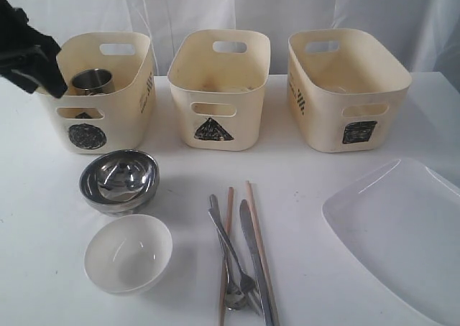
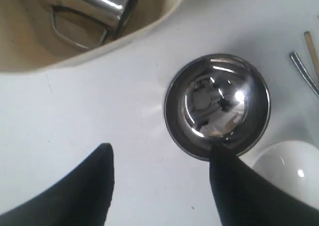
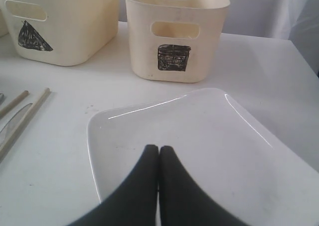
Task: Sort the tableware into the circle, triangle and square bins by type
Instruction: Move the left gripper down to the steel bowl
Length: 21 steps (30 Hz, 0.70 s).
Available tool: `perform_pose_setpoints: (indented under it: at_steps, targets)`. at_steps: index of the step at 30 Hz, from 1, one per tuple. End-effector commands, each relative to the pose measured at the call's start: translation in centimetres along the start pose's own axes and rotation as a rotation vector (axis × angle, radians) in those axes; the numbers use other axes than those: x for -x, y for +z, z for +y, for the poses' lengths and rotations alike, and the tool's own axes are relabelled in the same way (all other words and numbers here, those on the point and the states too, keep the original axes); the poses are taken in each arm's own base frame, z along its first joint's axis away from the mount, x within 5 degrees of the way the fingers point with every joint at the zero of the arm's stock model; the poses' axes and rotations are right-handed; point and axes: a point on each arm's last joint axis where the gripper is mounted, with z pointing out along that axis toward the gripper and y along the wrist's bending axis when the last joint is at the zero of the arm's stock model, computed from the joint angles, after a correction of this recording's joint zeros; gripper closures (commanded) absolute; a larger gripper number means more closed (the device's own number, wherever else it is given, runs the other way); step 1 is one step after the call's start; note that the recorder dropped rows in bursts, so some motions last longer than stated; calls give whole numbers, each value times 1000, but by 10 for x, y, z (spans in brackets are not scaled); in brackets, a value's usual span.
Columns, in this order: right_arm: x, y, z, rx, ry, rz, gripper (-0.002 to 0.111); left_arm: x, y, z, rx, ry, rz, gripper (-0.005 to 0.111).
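The left gripper point(image 2: 160, 151) is spread wide and grasps nothing. It hangs over the table, probably so that the next piece can be picked. The nested steel bowls point(image 2: 217, 104) lie just below it, beside one fingertip, and the white bowl point(image 1: 128, 253) touches them on the far side from the circle bin point(image 1: 136, 110). That bin stands ahead of the gripper, and a steel mug point(image 1: 92, 80) is seen inside.

The right gripper point(image 3: 158, 151) is clenched on nothing and is held over the near edge of the large white plate point(image 3: 199, 136). The square bin point(image 3: 177, 37) stands ahead of it and the triangle bin point(image 1: 215, 103) off to its side. Nothing can be made out inside either. Steel cutlery point(image 1: 255, 268) and wooden chopsticks point(image 1: 250, 193) lie unsorted between the two grippers.
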Motion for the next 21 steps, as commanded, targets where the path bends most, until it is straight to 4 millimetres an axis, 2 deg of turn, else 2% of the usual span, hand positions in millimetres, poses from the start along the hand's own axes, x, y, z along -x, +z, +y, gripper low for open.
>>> perform_pose_setpoints:
  at_steps: [1, 7, 21]
  targets:
    - [0, 0, 0, 2, -2, -11, 108, -20, 16, -4, -80, -39, 145, 47]
    - [0, 0, 0, 2, -2, -11, 108, -31, 33, -8, -157, -71, 193, 47]
    - [0, 0, 0, 2, -2, -11, 108, -45, 81, 0, -144, -135, 145, 47]
